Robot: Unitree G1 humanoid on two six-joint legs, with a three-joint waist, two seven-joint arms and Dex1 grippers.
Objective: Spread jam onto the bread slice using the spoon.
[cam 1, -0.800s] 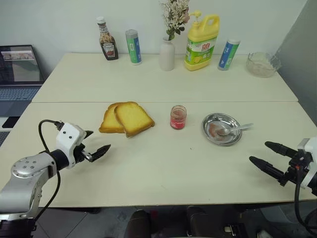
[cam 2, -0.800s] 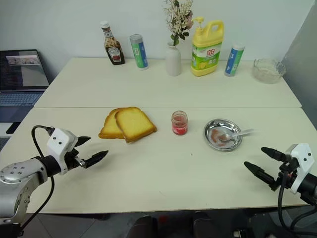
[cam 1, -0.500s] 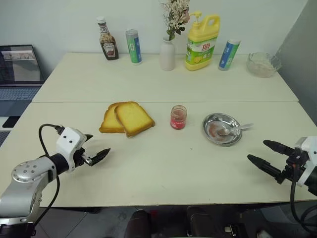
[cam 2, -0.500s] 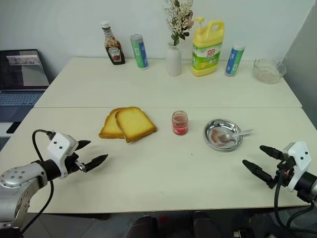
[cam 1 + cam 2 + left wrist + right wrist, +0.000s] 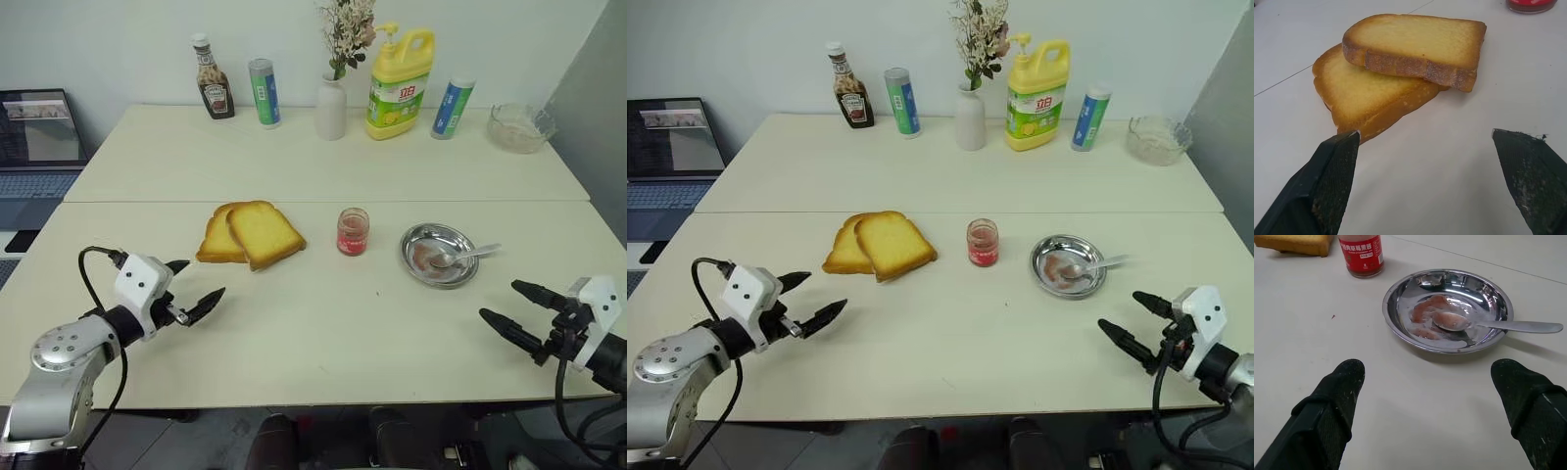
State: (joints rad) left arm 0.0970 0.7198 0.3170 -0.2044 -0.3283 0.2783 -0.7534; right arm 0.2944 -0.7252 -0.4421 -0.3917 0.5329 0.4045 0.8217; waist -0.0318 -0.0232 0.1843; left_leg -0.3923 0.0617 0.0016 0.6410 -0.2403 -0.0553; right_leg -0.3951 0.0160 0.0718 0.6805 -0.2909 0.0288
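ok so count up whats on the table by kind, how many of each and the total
bread slices: 2
jam jar: 1
steel dish: 1
spoon: 1
ketchup bottle: 1
tube cans: 2
vase of flowers: 1
yellow detergent jug: 1
glass bowl: 1
total: 11

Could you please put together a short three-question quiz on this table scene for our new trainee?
1. True or false: the spoon lies with its bowl in the steel dish.
2. Which stands between the bread slice and the dish: A) the ketchup bottle, B) the jam, C) the vase?
3. Fill in: the fingers of the left gripper and right gripper are ____.

Key: 1 true; 2 B; 3 open, holding nothing.
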